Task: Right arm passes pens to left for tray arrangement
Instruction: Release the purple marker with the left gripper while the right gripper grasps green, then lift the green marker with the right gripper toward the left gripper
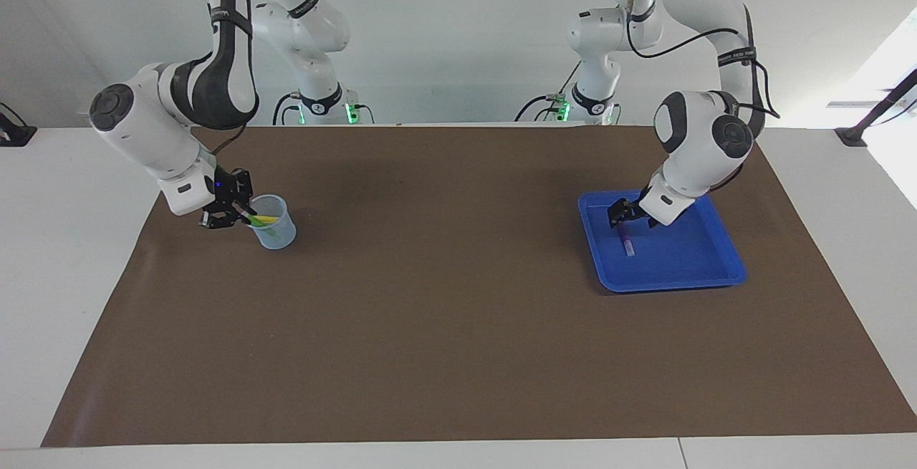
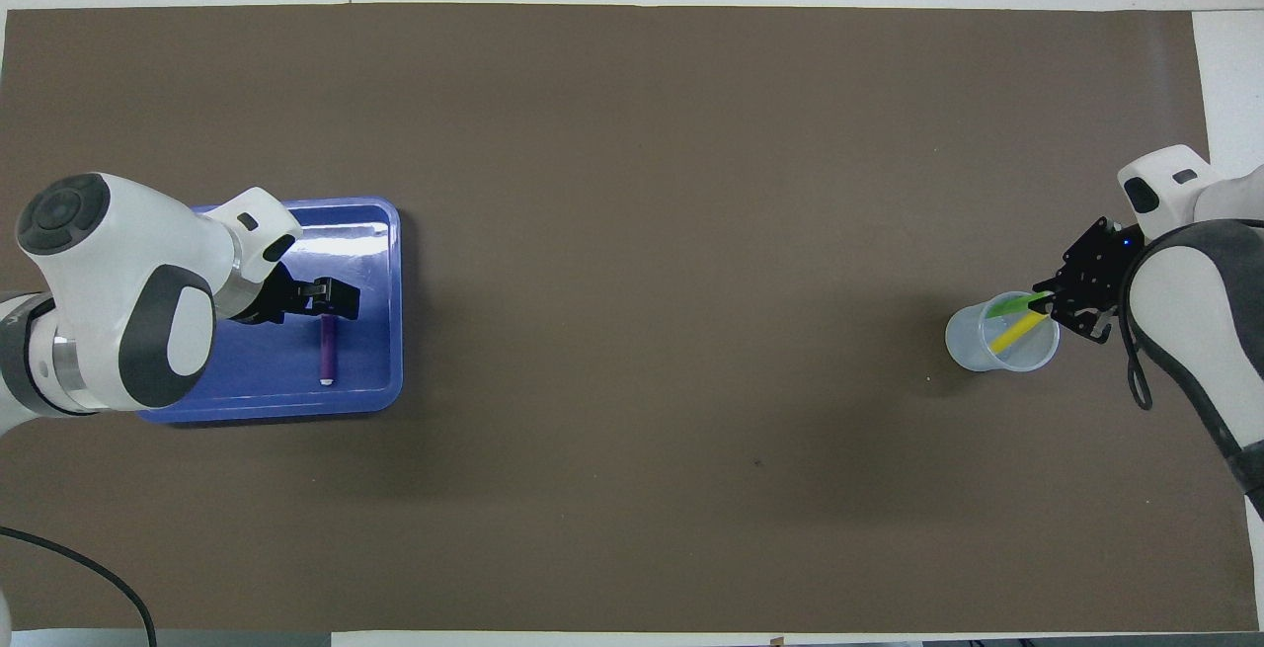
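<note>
The brown mat [image 1: 458, 290] covers most of my worktop [image 1: 71, 240]. At the left arm's end sits the blue tray [image 1: 709, 268], broad, rigid and shallow; its raised rim should keep a round pen from rolling off. My left claw [image 1: 630, 215] hangs low over the tray with its fingers spread wide and nothing in them. Just beneath it the purple pen [image 1: 627, 243] lies flat on the tray floor.

At the right arm's end stands the translucent cup [image 1: 274, 224]. I judge it light and easy to tip, so any pull on a pen ought to go up along the pen's line, not sideways against the wall. My right claw [image 1: 240, 217] is at the cup's rim, closed on the upper end of the green pen [image 2: 1009, 307], which leans in the cup beside the yellow pen [image 2: 1017, 333].

The pens look thin, stiff, light and smooth. A grip near one end leaves free length for the other claw to take.
</note>
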